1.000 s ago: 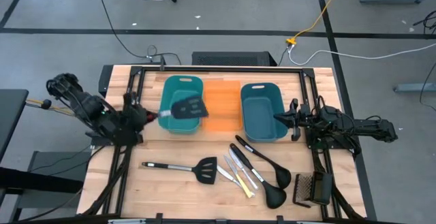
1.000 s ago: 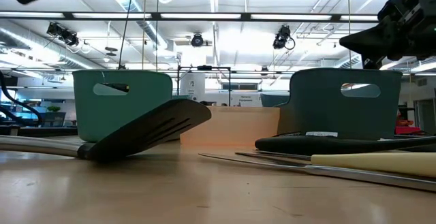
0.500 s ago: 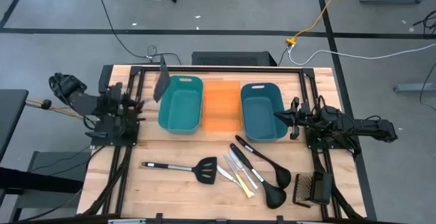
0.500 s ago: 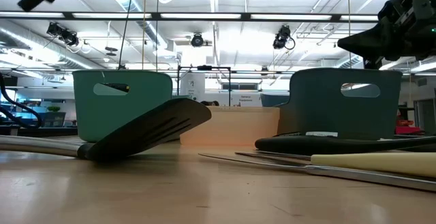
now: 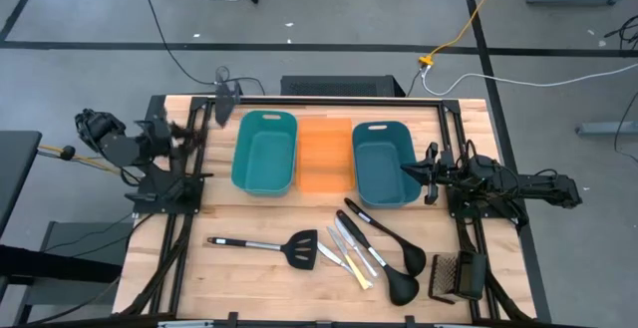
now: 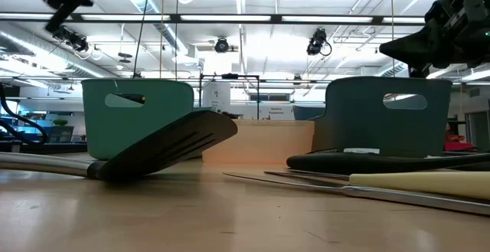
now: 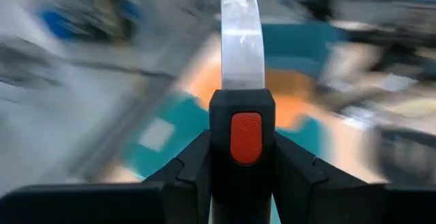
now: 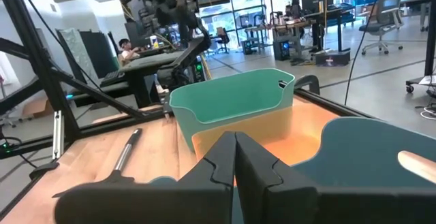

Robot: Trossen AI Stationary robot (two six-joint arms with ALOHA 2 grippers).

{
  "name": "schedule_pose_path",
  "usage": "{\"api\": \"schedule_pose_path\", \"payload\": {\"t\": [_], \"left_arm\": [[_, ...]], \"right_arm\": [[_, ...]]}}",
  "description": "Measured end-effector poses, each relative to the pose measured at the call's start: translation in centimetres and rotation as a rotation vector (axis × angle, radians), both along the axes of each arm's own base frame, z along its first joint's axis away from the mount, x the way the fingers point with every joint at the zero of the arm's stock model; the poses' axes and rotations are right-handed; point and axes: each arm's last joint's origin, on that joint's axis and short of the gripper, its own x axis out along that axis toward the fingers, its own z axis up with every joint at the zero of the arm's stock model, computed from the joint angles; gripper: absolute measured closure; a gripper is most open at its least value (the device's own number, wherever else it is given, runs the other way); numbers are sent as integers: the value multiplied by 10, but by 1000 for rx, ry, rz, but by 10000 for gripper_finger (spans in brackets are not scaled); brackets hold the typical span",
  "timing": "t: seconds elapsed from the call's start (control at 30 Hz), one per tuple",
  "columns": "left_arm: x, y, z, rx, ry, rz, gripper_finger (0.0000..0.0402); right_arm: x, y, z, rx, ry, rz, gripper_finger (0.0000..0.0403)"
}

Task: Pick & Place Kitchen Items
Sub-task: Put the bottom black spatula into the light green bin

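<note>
My left gripper [image 5: 196, 127] hangs over the table's far left corner, shut on a black slotted spatula whose blade [image 5: 227, 99] points toward the far edge. A second spatula [image 5: 269, 245], several small knives [image 5: 349, 253] and two black ladles [image 5: 387, 253] lie flat on the wood near the front. My right gripper [image 5: 406, 171] waits shut at the blue tub's right rim; in its wrist view the fingers [image 8: 235, 157] are closed on nothing. My left gripper pinches the spatula's black grip [image 7: 244, 108], one finger [image 7: 191, 166] on each side, beside the red-orange spot. The handle lies along the fingers and its steel shank [image 7: 240, 40] runs straight ahead. The spatula is lifted clear of the table and tubs.
Three tubs stand side by side at the middle far side: teal [image 5: 265, 151], orange [image 5: 325, 155] and blue [image 5: 385, 162]. A black slotted piece [image 5: 457, 276] lies at the near right corner. Black frame rails run along both table sides.
My left gripper has moved from left of the teal tub toward the table's far edge and a little left, carrying the spatula. It has rolled and swung, so the blade, first flat over the tub, now points toward the far edge at the left corner.
</note>
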Motion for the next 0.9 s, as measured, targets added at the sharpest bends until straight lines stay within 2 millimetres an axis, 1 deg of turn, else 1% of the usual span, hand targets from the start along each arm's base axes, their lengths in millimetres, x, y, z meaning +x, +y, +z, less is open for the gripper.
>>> {"api": "schedule_pose_path", "payload": {"t": [0.07, 0.23, 0.33, 0.47, 0.6, 0.73, 0.83, 0.9], "left_arm": [[2, 0, 13, 117, -19, 92, 287], [12, -5, 54, 356, 25, 120, 287], [21, -11, 78, 523, 100, 190, 287], [28, -14, 99, 662, 204, 298, 287], [32, -13, 106, 781, 354, 379, 287], [47, -13, 103, 867, 537, 396, 287], [53, -6, 99, 849, 629, 389, 287], [58, 0, 93, 815, 709, 350, 287]], "right_arm": [[0, 0, 0, 0, 0, 0, 392], [0, 0, 0, 0, 0, 0, 392], [0, 0, 0, 0, 0, 0, 392], [0, 0, 0, 0, 0, -8, 392], [0, 0, 0, 0, -1, -8, 392], [0, 0, 0, 0, -1, -8, 392], [0, 0, 0, 0, -1, -9, 392], [0, -1, 0, 0, -2, -23, 392]]}}
